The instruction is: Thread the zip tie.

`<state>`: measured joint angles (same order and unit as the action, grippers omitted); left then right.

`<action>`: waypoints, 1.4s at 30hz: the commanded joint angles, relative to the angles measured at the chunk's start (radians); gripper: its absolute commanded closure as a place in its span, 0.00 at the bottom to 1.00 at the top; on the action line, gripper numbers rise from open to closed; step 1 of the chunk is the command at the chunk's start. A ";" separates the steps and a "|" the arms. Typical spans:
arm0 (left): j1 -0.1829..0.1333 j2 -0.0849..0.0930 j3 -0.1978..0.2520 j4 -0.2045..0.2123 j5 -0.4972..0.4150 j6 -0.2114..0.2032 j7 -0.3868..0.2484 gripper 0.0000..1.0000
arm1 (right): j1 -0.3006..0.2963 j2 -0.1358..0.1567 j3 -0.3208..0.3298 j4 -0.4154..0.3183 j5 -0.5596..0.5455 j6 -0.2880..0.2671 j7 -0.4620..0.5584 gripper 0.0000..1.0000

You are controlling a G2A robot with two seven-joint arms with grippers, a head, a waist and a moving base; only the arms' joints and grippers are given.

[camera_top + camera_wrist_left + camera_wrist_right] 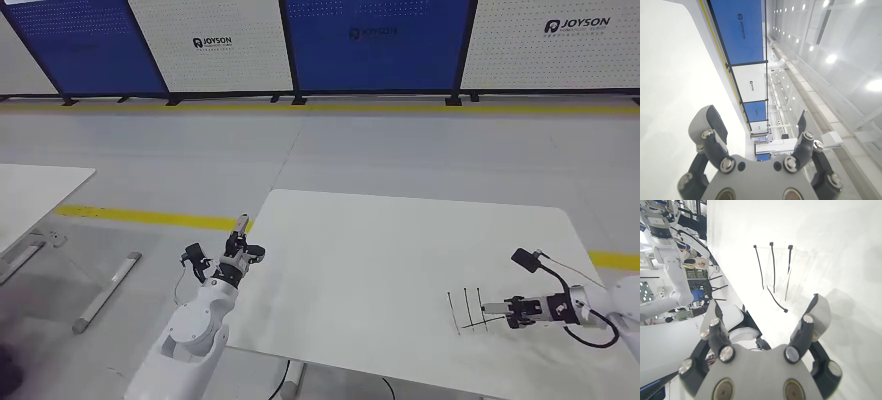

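**Lighting.** The room is lit brightly and evenly from overhead. In the left wrist view the round ceiling lamps (831, 58) appear as white spots with soft halos, and the nearest ones flare widest. The white table (400, 270) returns this light strongly. In both wrist views its surface washes out to almost blank white, and in the right one the black zip ties (773, 268) stand in hard contrast against it. In the top view the grey floor (300, 150) has a dull sheen. Both wrist views bend straight lines toward their edges, but the frames of the wall panels (753, 28) look almost straight.
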<state>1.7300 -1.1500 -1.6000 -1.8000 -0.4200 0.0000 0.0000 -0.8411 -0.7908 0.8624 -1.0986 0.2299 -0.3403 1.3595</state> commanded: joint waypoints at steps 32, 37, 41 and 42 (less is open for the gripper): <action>0.000 0.000 0.000 0.000 0.000 0.000 0.000 0.00 | 0.043 -0.021 -0.059 0.151 0.096 0.000 0.031 0.57; 0.000 0.000 0.000 0.000 0.000 0.000 0.000 0.00 | 0.036 -0.013 -0.051 0.145 0.112 0.000 0.031 0.61; 0.000 0.000 0.000 0.000 0.000 0.000 0.000 0.00 | 0.027 -0.006 -0.043 0.141 0.120 0.000 0.031 0.64; 0.000 0.000 0.000 0.000 0.000 0.000 0.000 0.00 | 0.025 -0.005 -0.041 0.140 0.122 0.000 0.031 0.65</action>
<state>1.7300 -1.1500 -1.6000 -1.8000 -0.4200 0.0000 0.0000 -0.8145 -0.7966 0.8201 -0.9581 0.3509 -0.3400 1.3900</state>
